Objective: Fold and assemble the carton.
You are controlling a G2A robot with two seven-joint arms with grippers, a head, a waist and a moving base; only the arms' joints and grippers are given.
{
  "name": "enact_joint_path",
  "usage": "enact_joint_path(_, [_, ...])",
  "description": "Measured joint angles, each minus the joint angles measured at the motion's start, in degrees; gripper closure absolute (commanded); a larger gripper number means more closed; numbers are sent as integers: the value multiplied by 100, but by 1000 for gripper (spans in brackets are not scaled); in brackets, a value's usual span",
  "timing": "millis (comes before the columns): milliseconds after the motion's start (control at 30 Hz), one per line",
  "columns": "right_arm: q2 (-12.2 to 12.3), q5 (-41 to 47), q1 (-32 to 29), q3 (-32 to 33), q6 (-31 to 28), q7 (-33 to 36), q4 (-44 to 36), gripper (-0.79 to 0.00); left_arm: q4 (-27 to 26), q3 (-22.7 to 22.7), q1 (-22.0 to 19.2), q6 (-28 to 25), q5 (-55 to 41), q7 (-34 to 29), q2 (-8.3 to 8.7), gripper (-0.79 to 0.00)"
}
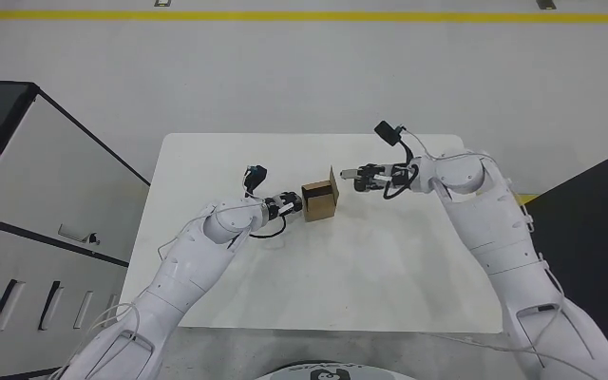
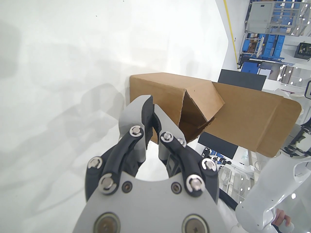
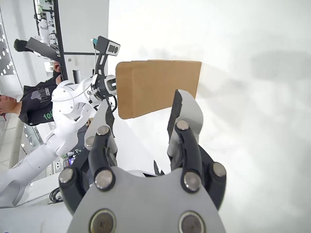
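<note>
A small brown carton [image 1: 320, 200] stands near the middle of the white table [image 1: 380, 275], one flap raised on its right side. My left gripper [image 1: 295, 203] is at the carton's left side. In the left wrist view this gripper [image 2: 152, 109] is shut on nothing at the side wall of the carton [image 2: 243, 120], beside a partly folded inner flap. My right gripper [image 1: 349, 175] hovers just right of the raised flap. In the right wrist view its fingers [image 3: 181, 107] stand open, close to the carton's flat side [image 3: 158, 86] without touching it.
A dark-framed grey cabinet [image 1: 57, 180] stands off the table's left edge and a black panel [image 1: 575, 218] off its right. The table surface in front of and behind the carton is bare white.
</note>
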Motion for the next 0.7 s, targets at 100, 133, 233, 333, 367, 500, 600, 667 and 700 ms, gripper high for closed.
enact_joint_path(100, [-41,-53,157,-182,-34,-32,95,-403,0,0,0,0,0,0,0,0])
enact_joint_path(133, [-53,-57,202,-231,-46,-38,121,-385,0,0,0,0,0,0,0,0])
enact_joint_path(233, [-94,-78,351,-394,-92,-38,201,-379,0,0,0,0,0,0,0,0])
enact_joint_path(333, [-131,-127,496,-544,-123,-19,289,-339,0,0,0,0,0,0,0,0])
enact_joint_path(367, [-141,-148,538,-586,-125,-20,315,-329,0,0,0,0,0,0,0,0])
enact_joint_path(500, [-189,-223,706,-768,-141,-27,422,-277,0,0,0,0,0,0,0,0])
enact_joint_path(600, [-221,-229,797,-880,-168,-7,489,-268,0,0,0,0,0,0,0,0])
enact_joint_path(667, [-242,-228,844,-947,-188,7,530,-271,0,0,0,0,0,0,0,0])
enact_joint_path(700, [-255,-214,872,-988,-196,18,555,-274,0,0,0,0,0,0,0,0])
